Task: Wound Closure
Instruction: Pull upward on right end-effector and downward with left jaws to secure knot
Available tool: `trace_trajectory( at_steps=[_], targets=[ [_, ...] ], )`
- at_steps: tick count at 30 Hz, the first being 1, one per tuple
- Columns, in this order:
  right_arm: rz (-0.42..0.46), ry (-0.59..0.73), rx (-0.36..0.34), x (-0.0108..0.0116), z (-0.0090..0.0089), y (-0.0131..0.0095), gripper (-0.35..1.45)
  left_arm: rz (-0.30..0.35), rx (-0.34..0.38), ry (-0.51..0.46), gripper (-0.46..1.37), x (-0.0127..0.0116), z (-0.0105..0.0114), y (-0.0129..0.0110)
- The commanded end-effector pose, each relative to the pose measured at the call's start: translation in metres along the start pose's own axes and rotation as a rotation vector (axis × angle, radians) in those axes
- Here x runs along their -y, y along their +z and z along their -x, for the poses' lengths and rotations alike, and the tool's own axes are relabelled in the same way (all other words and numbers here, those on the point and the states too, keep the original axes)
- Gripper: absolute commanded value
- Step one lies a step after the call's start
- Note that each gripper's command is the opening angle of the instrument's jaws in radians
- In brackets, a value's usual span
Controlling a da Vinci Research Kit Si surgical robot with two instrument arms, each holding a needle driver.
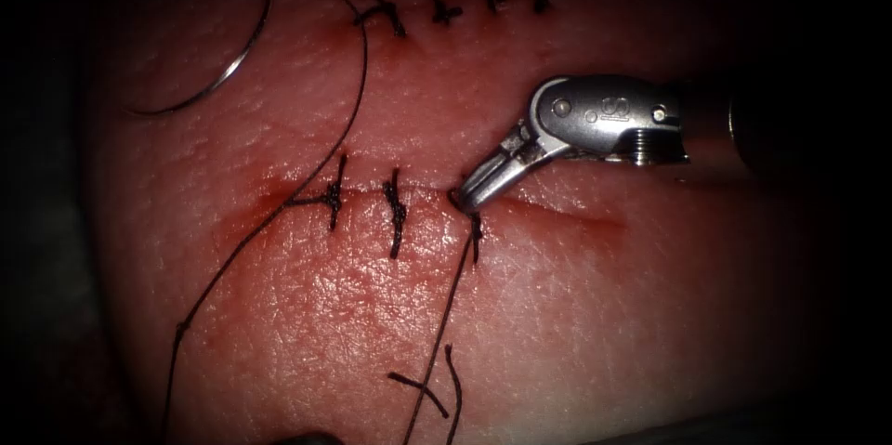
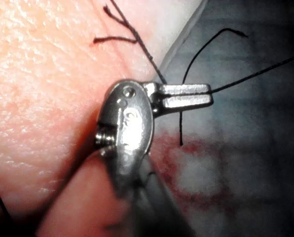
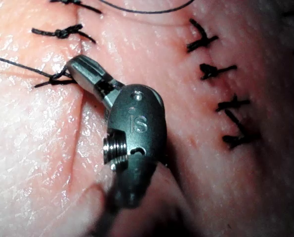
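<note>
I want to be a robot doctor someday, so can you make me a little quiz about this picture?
1. True or false: the needle is stuck in the tissue.
2. What do the left tool's shut jaws hold? A) the needle B) the thread C) nothing
3. Fill in: the right tool's jaws are shut on the thread at the third stitch's ____ on the cut.

Key
1. False. It lies loose on the tissue, up and to the left, and neither tool holds it.
2. B
3. knot
</note>
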State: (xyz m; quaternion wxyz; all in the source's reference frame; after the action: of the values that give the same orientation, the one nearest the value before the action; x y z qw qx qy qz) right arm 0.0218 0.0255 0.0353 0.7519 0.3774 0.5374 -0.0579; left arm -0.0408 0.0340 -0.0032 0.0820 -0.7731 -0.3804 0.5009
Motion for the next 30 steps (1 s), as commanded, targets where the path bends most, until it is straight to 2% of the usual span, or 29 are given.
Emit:
trace_trajectory(
  at_steps=[1, 6, 13, 19, 23, 30],
  targets=[
    [0.017, 0.021, 0.002, 0.0001, -0.0001, 0.0000, -0.35, 0.022, 0.011, -0.021, -0.35, -0.0003, 0.0003, 0.0000],
    [0.056, 0.067, 0.009, -0.0002, 0.0001, -0.0004, -0.35, 0.028, 0.021, -0.067, -0.35, -0.0015, 0.0017, 0.0002],
    [0.121, 0.124, 0.007, -0.0011, 0.0002, -0.0011, -0.35, -0.022, 0.003, -0.179, -0.35, -0.0038, 0.0032, 0.0002],
    [0.164, 0.155, 0.006, -0.0018, 0.0004, -0.0014, -0.35, 0.061, 0.071, -0.226, -0.35, -0.0054, 0.0048, 0.0003],
    [0.171, 0.158, 0.007, -0.0020, 0.0004, -0.0013, -0.35, 0.066, 0.087, -0.251, -0.35, -0.0061, 0.0050, -0.0010],
    [0.242, 0.147, 0.022, -0.0028, 0.0006, -0.0021, -0.35, 0.076, 0.103, -0.266, -0.35, -0.0062, 0.0059, -0.0017]
  ],
)
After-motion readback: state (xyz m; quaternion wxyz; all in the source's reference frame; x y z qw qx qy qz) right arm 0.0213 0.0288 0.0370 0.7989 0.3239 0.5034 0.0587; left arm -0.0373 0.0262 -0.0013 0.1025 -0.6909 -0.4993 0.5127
